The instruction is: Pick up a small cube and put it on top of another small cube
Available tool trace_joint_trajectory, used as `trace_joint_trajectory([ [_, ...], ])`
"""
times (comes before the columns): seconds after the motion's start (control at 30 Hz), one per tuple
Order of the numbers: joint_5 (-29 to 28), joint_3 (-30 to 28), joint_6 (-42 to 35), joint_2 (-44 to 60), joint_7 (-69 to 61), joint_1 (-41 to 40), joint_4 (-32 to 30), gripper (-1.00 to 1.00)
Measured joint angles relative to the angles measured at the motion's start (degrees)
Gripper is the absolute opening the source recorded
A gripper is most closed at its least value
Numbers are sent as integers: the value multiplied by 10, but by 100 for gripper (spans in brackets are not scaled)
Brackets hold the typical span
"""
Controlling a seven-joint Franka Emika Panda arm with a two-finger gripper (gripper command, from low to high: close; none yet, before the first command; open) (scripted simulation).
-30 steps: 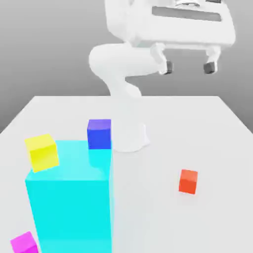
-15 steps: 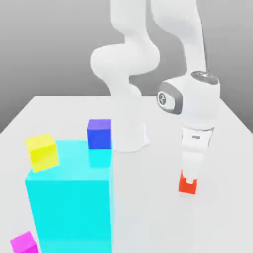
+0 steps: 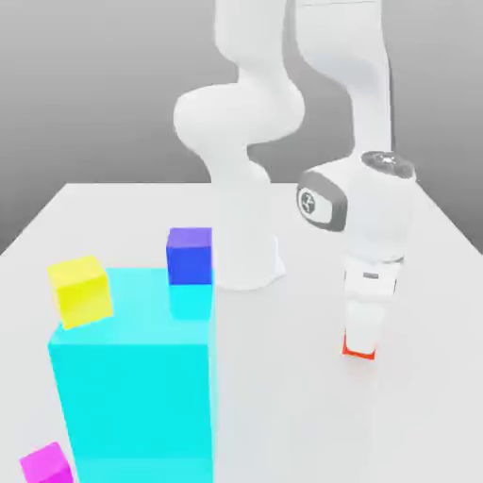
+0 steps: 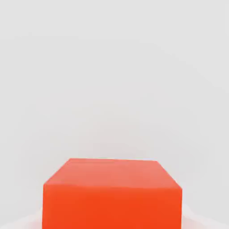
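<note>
Small red-orange cube (image 3: pixel 359 350) just above the white table (image 3: pixel 113 212), toward the exterior view's right, well apart from the rest. Gripper (image 3: pixel 361 341) straight down over it, fingers pinching its sides for the lift. Blue cube (image 3: pixel 190 255) and yellow cube (image 3: pixel 80 290) far left, on the big cyan block (image 3: pixel 132 377); magenta cube (image 3: pixel 45 465) near left.

We note the gripper (image 3: pixel 361 341) pointing straight down over the small red-orange cube (image 3: pixel 358 352), closed on it, with just the cube's lower edge showing slightly above the white table (image 3: pixel 283 396). Taking the big cyan block (image 3: pixel 132 377) as landmark: the yellow cube (image 3: pixel 80 290) and blue cube (image 3: pixel 190 255) sit on its top, the magenta cube (image 3: pixel 45 466) at its base, the red-orange cube well apart.
</note>
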Motion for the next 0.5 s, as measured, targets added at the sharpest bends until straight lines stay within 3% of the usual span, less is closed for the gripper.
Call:
trace_joint_trajectory([
  [0.13,15,-10,-79,-73,8,-16,6,-100],
  [0.5,-9,-79,-351,-225,174,-169,127,-100],
])
